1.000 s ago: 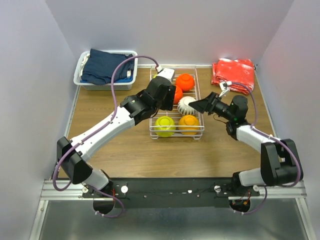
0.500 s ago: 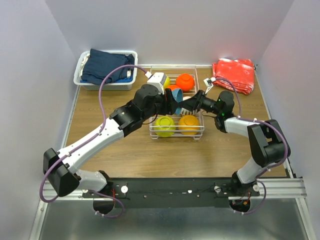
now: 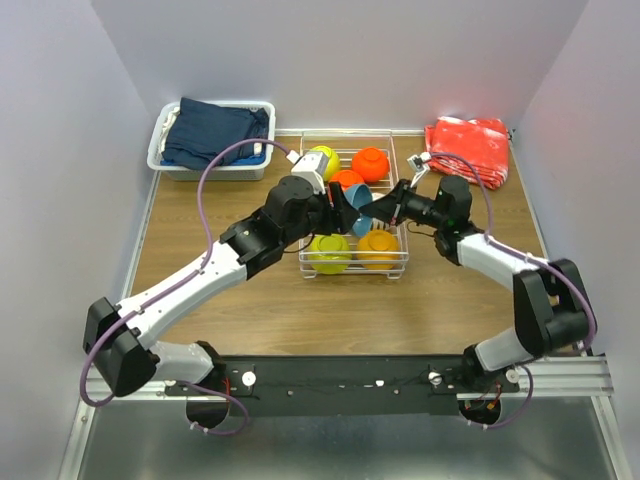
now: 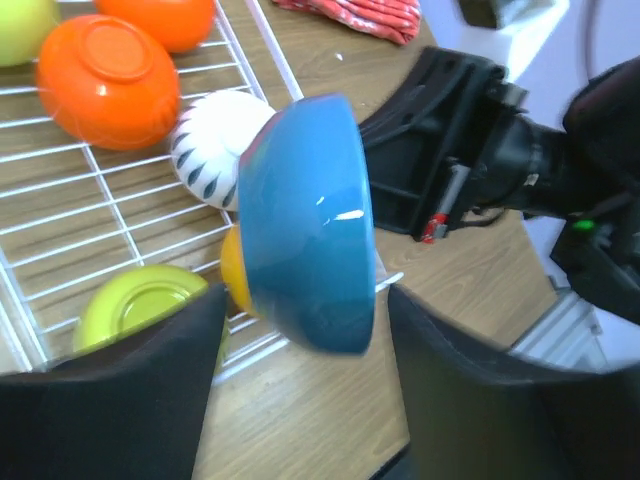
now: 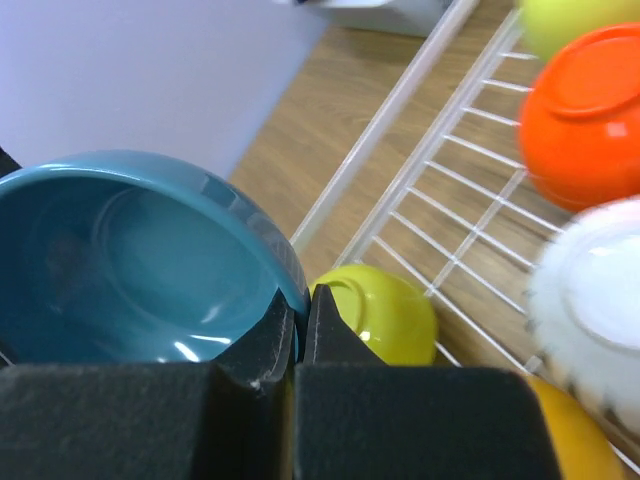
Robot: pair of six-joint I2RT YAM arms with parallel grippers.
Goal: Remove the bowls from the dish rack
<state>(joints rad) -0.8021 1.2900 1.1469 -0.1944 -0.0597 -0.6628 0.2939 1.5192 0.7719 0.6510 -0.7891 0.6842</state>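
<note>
The blue bowl (image 4: pixel 305 220) hangs on its side above the dish rack (image 3: pixel 402 262), between the two grippers. My right gripper (image 5: pixel 300 305) is shut on its rim, one finger inside the bowl (image 5: pixel 120 270) and one outside. My left gripper (image 4: pixel 305 300) stands open around the bowl's base, with a gap at each finger. In the rack lie two yellow-green bowls (image 3: pixel 329 251) (image 3: pixel 323 160), an orange bowl (image 3: pixel 378 245), another orange one (image 3: pixel 370 163), a red-orange one (image 3: pixel 347 180) and the white striped bowl (image 4: pixel 215 140).
A white bin of dark-blue cloth (image 3: pixel 213 135) stands at the back left. A red cloth (image 3: pixel 467 148) lies at the back right. Both arms cross over the rack's middle; walls close in the table's left, right and back.
My right gripper has moved in and shut on the blue bowl's rim. My left gripper, which lifted the bowl, has opened wider and let go of it.
</note>
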